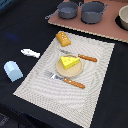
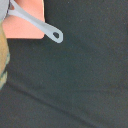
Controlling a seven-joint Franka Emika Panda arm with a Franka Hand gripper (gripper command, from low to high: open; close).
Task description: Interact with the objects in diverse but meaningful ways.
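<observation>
In the exterior view a yellow holed cheese wedge [image 1: 69, 62] lies on a small round wooden plate [image 1: 70, 71] in the middle of a striped placemat [image 1: 95, 75]. A golden-brown scored bread loaf [image 1: 63, 38] lies on the mat's far corner. A small white fish-shaped piece [image 1: 30, 52] and a pale blue rounded-top block [image 1: 13, 71] sit on the dark table towards the exterior view's left. No arm or gripper shows in the exterior view. The wrist view shows dark table, a grey pan handle [image 2: 44, 28] and a pink board [image 2: 26, 21].
A toy knife [image 1: 81, 56] and a toy fork [image 1: 66, 80], both with orange handles, flank the plate. Two grey pots [image 1: 68, 9] [image 1: 93, 11] and a pale bowl [image 1: 123, 19] stand on a pink board [image 1: 100, 31] at the back. A tan blur [image 2: 2, 55] sits at the wrist view's edge.
</observation>
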